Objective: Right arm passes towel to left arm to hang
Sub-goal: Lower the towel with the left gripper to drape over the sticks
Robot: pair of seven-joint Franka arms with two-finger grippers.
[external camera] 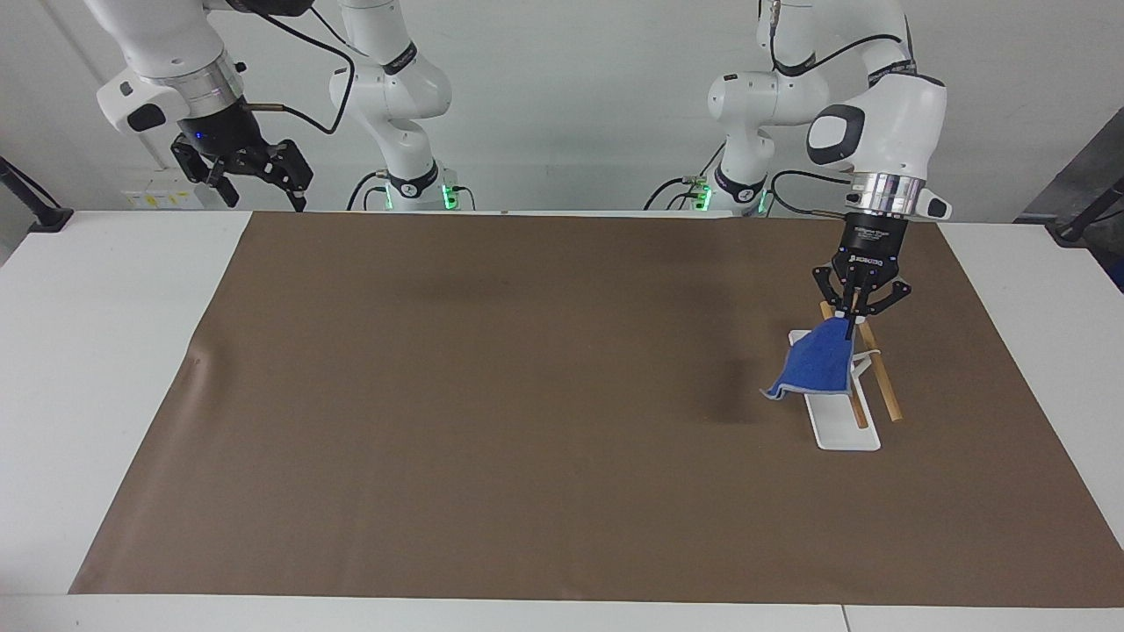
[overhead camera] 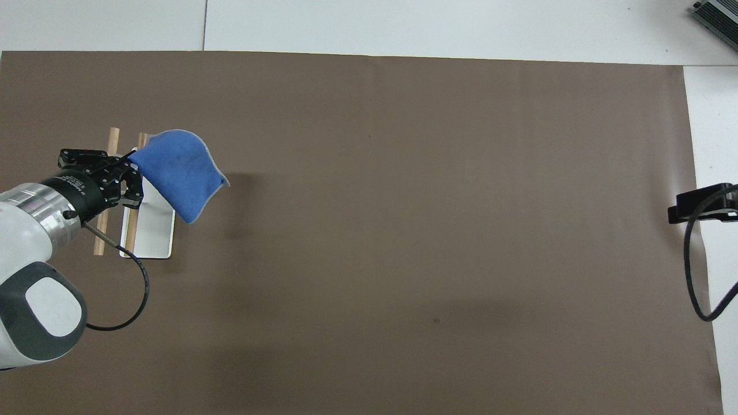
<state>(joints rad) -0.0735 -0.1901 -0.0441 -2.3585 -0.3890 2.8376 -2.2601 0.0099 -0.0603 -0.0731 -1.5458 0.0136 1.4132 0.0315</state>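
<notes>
One camera is sitting high across the table, looking back at the robots from a good way off. The other is hanging above the robots' end, looking steeply down. Both are catching the flat brown paper mat (external camera: 492, 404) (overhead camera: 403, 190), half a turn apart.

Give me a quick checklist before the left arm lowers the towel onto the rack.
1. Left gripper shut on a corner of the towel: ok.
2. Towel clear of the brown mat, hanging free: ok.
3. Towel over the two wooden rods of the rack: not ok, most of it hangs off toward the table's middle.
4. Towel draped on a rod: not ok, not yet.
5. Right gripper open, waiting above its own end of the table: ok.
</notes>
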